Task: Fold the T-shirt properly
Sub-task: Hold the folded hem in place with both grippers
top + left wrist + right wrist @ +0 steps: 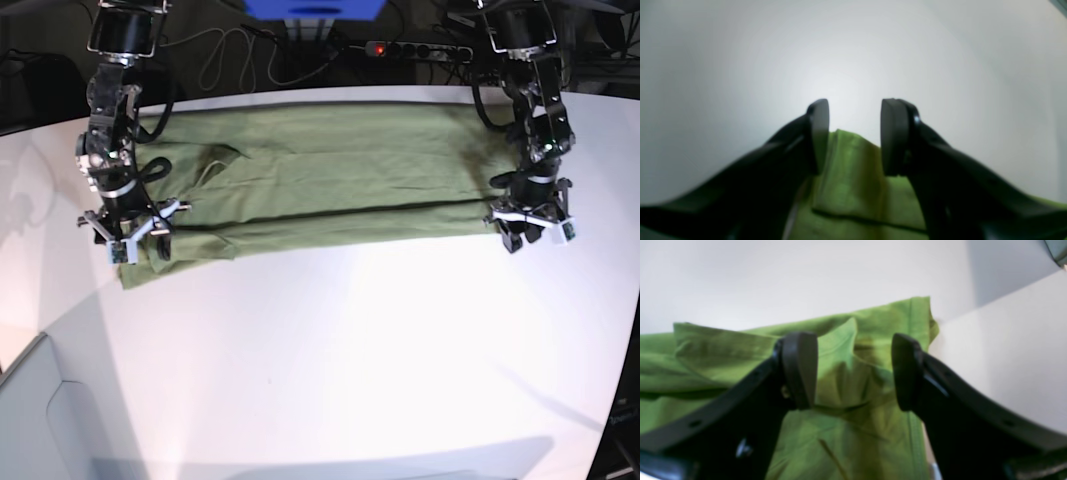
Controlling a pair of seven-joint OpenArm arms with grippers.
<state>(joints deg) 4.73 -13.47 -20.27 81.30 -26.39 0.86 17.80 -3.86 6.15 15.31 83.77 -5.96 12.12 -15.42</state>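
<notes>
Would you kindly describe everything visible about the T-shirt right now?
The T-shirt is olive-green, soft-looking, slightly wrinkled cloth, lying flat as a long band across the far side of the white table, its long near edge folded over. The right gripper and left gripper sit over its two ends, jaws open.

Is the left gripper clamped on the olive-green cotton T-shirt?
Apart: the left wrist view shows the left gripper open, shirt lying loose between its fingers.

T-shirt [330, 170] lies lengthwise across the bench [350, 340] (far half); right hand [133, 243] over one end, left hand [532, 231] over the other
</notes>
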